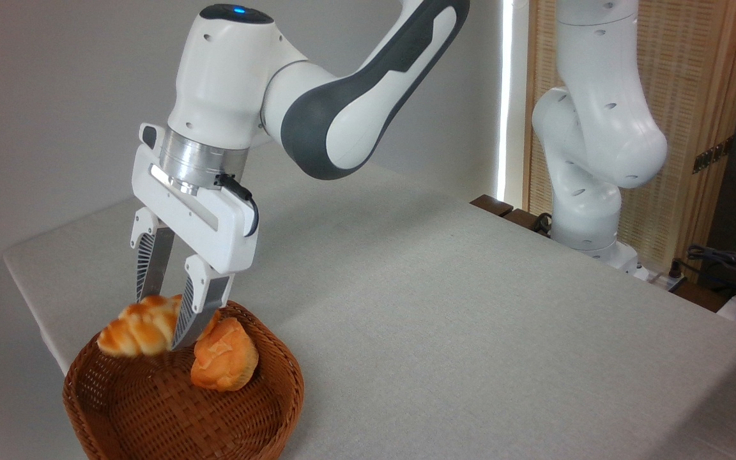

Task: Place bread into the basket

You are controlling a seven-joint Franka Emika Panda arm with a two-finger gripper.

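Note:
The braided golden bread (137, 329) hangs just above the left side of the round reddish-brown wicker basket (259, 418), clear of its floor. Its outline is blurred while the arm is sharp. My gripper (161, 323) points down over the basket and stands open. Its fingers are spread a little wider than the loaf, whose right end lies between them. The right finger (190, 319) passes in front of the loaf, and the left fingertip is hidden behind it.
A rounder, lumpy orange bun (224, 356) lies inside the basket, just right of my fingers. The basket sits at the table's front left corner, near the table edge (36, 306). A second white robot arm (588, 160) stands at the back right, with cables (722, 262) beside it.

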